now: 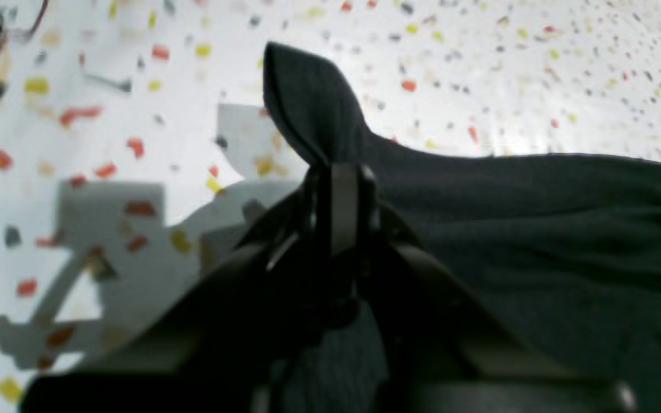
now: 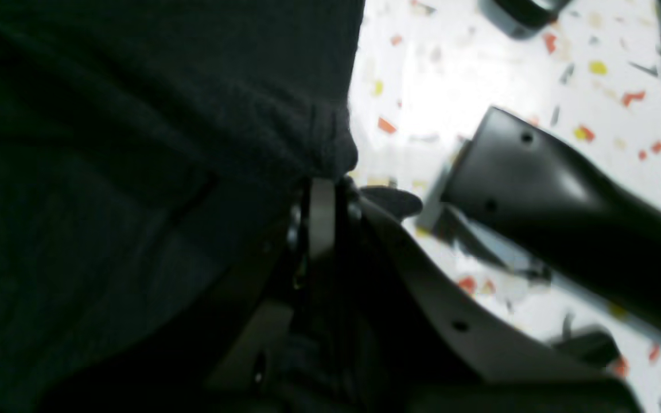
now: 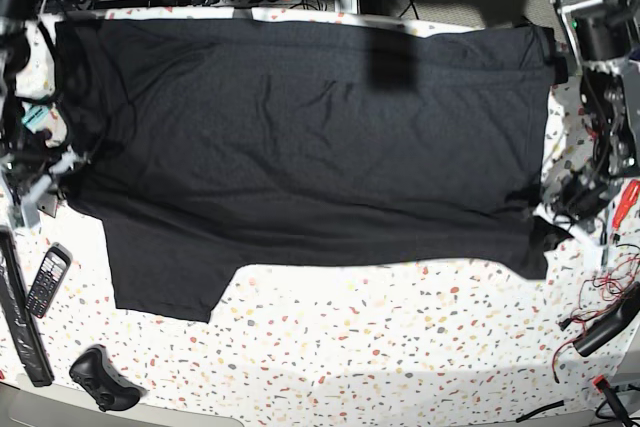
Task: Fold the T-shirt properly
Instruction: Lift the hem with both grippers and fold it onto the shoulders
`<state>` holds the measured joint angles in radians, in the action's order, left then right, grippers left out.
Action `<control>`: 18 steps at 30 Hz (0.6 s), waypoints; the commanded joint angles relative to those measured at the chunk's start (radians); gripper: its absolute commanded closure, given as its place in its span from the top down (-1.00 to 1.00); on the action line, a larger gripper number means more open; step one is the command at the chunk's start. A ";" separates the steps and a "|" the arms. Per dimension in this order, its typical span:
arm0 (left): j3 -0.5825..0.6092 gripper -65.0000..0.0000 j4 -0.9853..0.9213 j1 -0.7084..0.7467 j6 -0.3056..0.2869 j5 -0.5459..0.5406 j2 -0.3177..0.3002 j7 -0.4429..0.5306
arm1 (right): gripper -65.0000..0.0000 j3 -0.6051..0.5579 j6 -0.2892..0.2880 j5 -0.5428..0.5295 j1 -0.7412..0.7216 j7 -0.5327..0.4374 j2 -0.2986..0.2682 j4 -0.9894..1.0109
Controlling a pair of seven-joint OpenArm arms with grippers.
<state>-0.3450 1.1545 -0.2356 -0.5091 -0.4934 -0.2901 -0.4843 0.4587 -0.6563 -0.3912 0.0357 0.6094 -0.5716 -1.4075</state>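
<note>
A: Start at the left of the base view. What is over there?

B: A phone (image 3: 46,281) and a dark controller (image 3: 101,379) lie on the speckled table (image 3: 400,347), clear of the cloth. Above them the right gripper (image 3: 62,163) sits at the T-shirt's left edge. The right wrist view shows its jaws pressed together on a bunched bit of black fabric, so I read it as clamped on the T-shirt (image 3: 300,137).

A: And the shirt itself?

B: Spread flat across the upper and middle table, long axis running left to right, plain black side up. One sleeve hangs down at the lower left (image 3: 165,282).

A: The right-hand end?

B: The left gripper (image 3: 549,225) is at the lower right corner of the shirt. In the left wrist view (image 1: 339,172) its jaws are closed on a peak of cloth that sticks up past the fingertips, the rest of the shirt trailing off to that view's right.

A: So what does the next move turn on?

B: Each arm holds its own end of the near edge, and the body of the shirt lies away from both, toward the far side of the table. My guess is that both must carry that edge together across the short axis, keeping it taut between them.

A: Any containers?

B: None that I can see; only cables and tools (image 3: 622,202) along the right margin.
</note>
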 commanded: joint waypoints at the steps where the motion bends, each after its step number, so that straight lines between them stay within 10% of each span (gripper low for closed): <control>1: -0.016 -1.00 0.039 -0.021 -0.009 -0.026 -0.015 0.019 | -1.00 0.031 -0.003 -0.013 0.005 -0.026 -0.018 -0.045; 18: -0.095 -1.00 0.317 0.266 -0.042 -0.035 -0.022 -0.016 | -1.00 0.305 -0.003 -0.013 0.264 -0.029 0.136 -0.339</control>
<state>-0.4343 1.4490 0.0452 -0.5465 -0.5129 -0.2935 -0.5251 0.7540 -0.6590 -0.3927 0.3054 0.6075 -0.4152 -1.7264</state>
